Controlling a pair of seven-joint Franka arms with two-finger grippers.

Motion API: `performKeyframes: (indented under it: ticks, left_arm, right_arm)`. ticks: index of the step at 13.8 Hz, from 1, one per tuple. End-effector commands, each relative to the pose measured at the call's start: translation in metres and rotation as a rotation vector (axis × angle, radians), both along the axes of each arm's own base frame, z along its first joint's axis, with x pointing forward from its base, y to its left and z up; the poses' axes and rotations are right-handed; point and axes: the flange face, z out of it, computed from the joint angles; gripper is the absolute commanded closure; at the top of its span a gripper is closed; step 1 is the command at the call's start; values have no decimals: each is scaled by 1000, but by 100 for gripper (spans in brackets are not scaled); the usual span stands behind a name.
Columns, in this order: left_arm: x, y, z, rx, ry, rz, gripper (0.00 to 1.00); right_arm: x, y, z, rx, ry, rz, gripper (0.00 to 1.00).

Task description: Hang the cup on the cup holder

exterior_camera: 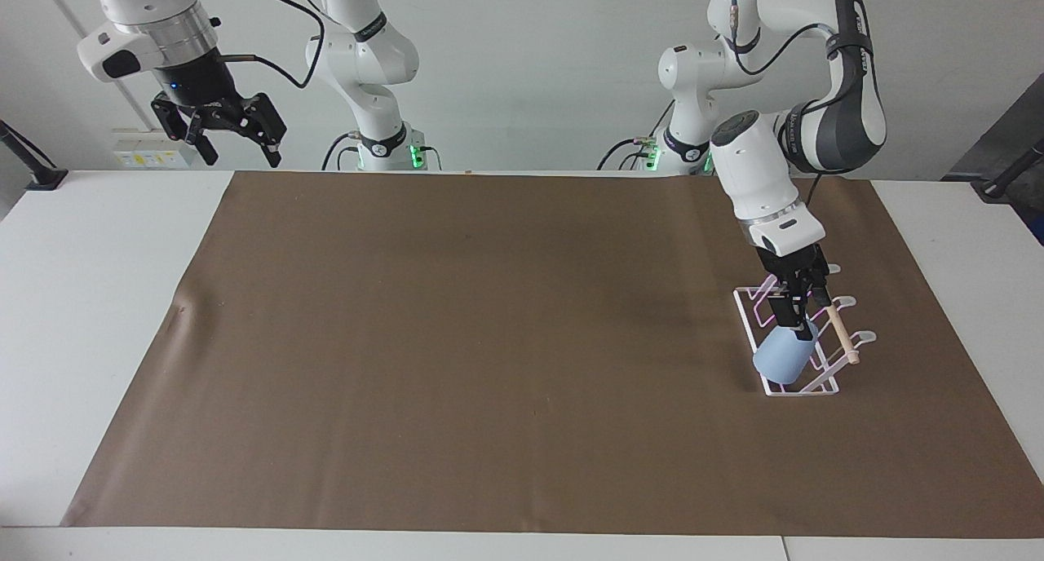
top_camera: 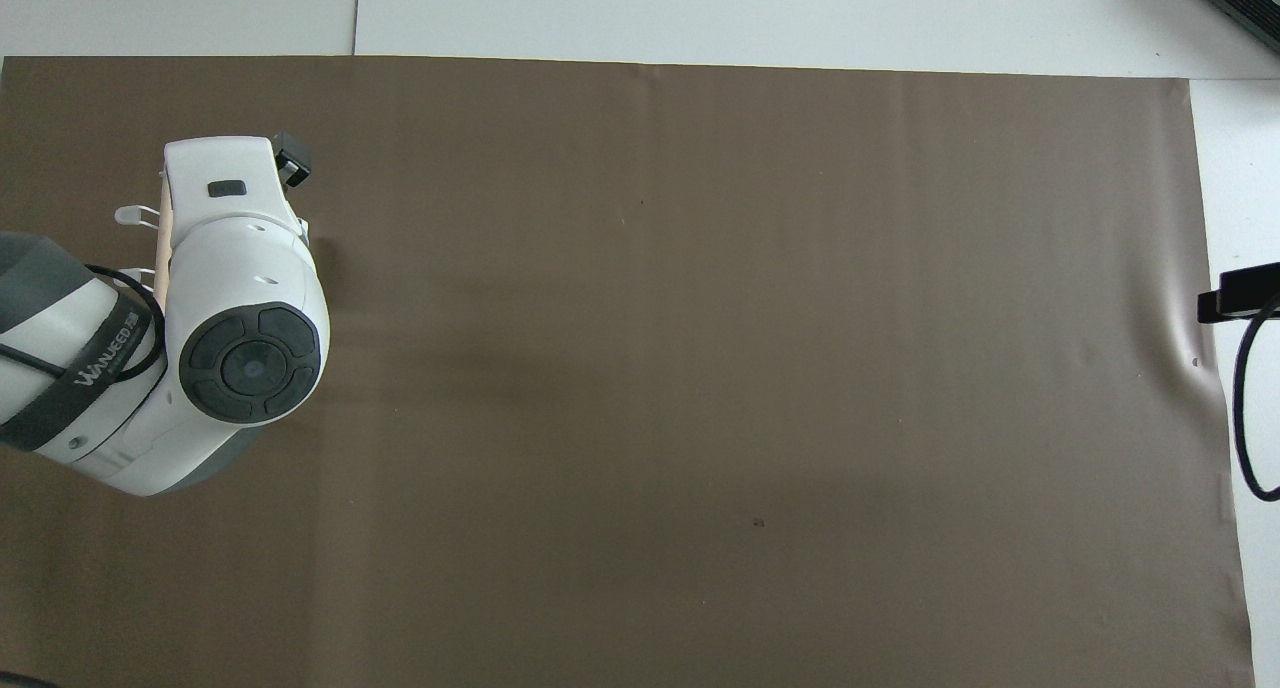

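On the holder (exterior_camera: 803, 345), toward the left arm's end of the table, the cup (exterior_camera: 780, 359) sits tilted on a slanted wire loop at the rack's end farthest from the robots, mouth toward the dowel (exterior_camera: 840, 333), so the loop appears to carry it. Just above, the left gripper (exterior_camera: 798, 318) hovers with fingers spread, touching or barely clear of the cup; releasing lets the rack take the weight. Over the table's edge at the other end, the right gripper (exterior_camera: 236, 141) waits, fingers apart.
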Motion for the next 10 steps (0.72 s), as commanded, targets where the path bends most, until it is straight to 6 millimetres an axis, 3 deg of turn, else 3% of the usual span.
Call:
performKeyframes:
  ticks: [1,3,6,8,10]
  left_arm:
    - [-14,-11,32,-33,78,-33,0]
    - [-20,-5,55,-91,163,-80,0]
    - [-22,7,91,-95,431,-317,0]
    - [-28,38,118,-139,639,-502,0]
    - [-32,61,130,-99,749,-647,0]
  right_arm:
    - [1,-8,-7,-16,17,-16,0]
    - [5,-9,-10,-19,19,-15,0]
    - [6,-10,-12,-10,28,0,0]
    - [4,-2,-7,-6,20,9,0]
    - [2,9,-2,-20,6,24,0]
